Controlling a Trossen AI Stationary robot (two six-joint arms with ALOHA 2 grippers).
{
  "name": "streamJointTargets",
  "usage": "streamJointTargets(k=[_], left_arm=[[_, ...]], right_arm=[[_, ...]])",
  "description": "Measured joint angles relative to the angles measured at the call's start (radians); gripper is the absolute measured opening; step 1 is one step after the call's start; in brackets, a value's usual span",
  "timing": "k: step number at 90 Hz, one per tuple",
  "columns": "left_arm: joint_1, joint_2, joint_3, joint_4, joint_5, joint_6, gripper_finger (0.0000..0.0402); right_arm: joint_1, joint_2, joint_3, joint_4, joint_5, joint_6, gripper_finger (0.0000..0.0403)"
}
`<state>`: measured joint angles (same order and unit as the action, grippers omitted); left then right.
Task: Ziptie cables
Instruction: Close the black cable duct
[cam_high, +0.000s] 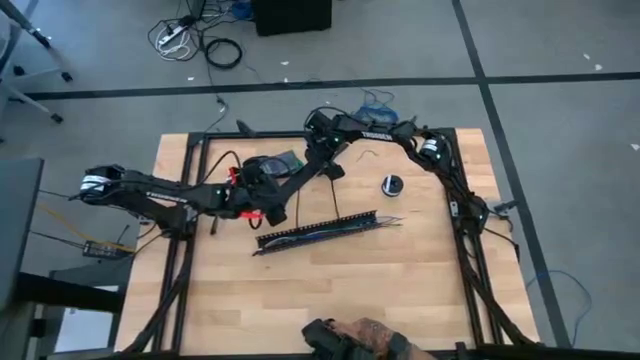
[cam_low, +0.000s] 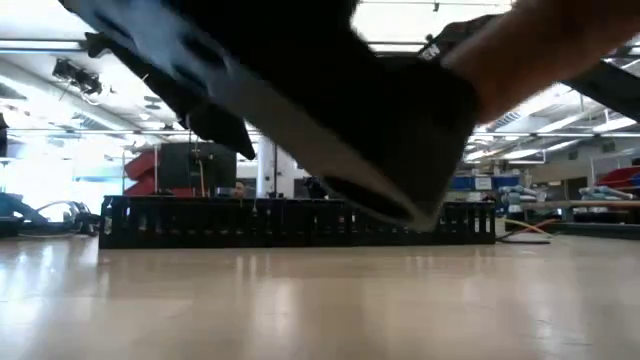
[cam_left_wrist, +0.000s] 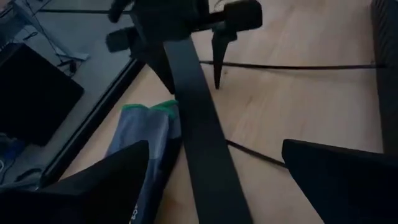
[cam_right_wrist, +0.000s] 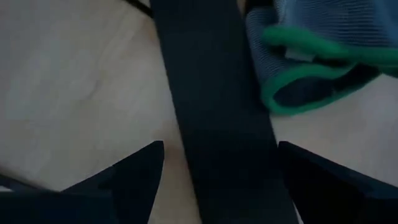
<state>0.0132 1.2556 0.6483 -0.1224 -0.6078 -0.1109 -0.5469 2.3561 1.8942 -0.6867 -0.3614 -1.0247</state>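
— Cables (cam_high: 385, 221)?
— I see them along the slotted channel (cam_high: 320, 230), mid-table.
— Grippers?
— Left gripper (cam_high: 277, 212) at ten o'clock of it, right gripper (cam_high: 325, 170) at twelve; both spread, empty.

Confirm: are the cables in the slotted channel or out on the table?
In. The high view shows the cables lying along the black slotted channel, with their loose ends poking past its right end.
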Motion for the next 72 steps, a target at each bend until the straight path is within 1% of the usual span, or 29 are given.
streamJointTargets(k=[19, 30, 42, 57, 72], left_arm=[[0.0, 0.0, 0.0, -0.001, 0.0, 0.002, 0.0364], [0.0, 0.0, 0.0, 0.001, 0.0, 0.002, 0.0364], [0.0, 0.0, 0.0, 0.003, 0.0, 0.002, 0.0364], [0.0, 0.0, 0.0, 0.009, 0.0, 0.002, 0.0364], [0.0, 0.0, 0.0, 0.029, 0.017, 0.002, 0.0364]], right_arm=[[-0.004, 0.0, 0.0, -0.003, 0.001, 0.001, 0.0308], [-0.006, 0.0, 0.0, 0.007, 0.028, 0.001, 0.0308], [-0.003, 0.0, 0.006, -0.012, 0.029, 0.001, 0.0308], [-0.005, 0.0, 0.008, 0.007, 0.029, -0.005, 0.0308], [-0.018, 0.012, 0.009, -0.037, 0.02, 0.019, 0.0308]])
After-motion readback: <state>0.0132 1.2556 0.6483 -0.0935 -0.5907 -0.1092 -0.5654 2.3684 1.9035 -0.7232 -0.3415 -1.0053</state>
